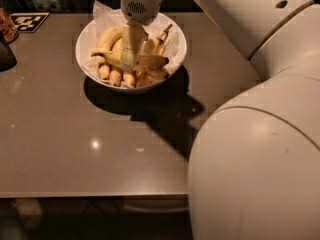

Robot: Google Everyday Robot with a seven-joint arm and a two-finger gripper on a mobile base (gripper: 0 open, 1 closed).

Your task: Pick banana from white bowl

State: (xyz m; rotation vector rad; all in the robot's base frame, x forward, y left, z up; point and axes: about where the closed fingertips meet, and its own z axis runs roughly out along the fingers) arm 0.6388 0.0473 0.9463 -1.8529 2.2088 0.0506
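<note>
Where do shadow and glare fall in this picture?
Camera view: the white bowl casts a dark shadow on the table, toward the near right; a small glare spot shines nearer the front edge; the gripper hangs among the bananas.

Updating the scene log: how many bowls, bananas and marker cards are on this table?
Wide, round, glossy white bowl: 1
Yellow bananas in it: at least 5; they overlap under the gripper, so the exact count is unclear
Square black-and-white marker card: 1
Total: at least 7
The gripper hangs over the bowl, down among the bananas.
</note>
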